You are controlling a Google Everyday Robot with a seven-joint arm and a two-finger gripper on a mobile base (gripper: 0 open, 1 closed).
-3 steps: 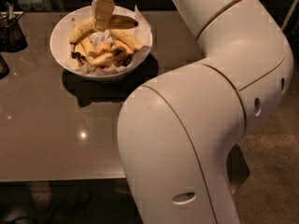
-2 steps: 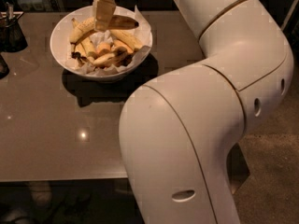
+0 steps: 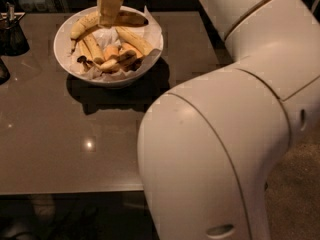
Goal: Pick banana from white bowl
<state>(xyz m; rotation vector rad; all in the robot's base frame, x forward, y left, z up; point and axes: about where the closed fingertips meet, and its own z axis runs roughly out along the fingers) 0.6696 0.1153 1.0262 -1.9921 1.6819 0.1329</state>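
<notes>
The white bowl stands at the back left of the dark table, lined with crinkled white paper and holding several bananas. The banana, long and curved with a browned right end, lies along the bowl's far side. My gripper comes down from above onto the middle of this banana. It is shut on it, and the banana's two ends stick out left and right of the fingers. Shorter bananas lie below it in the bowl. My white arm fills the right side of the view.
A dark cup-like holder stands at the table's left edge, left of the bowl. My large white arm links hide the table's right side. The table's front edge runs along the bottom, with dark floor beyond.
The long banana's ends sit slightly higher than a second ago. The gripper has risen slightly over the bowl. The bowl has not moved.
</notes>
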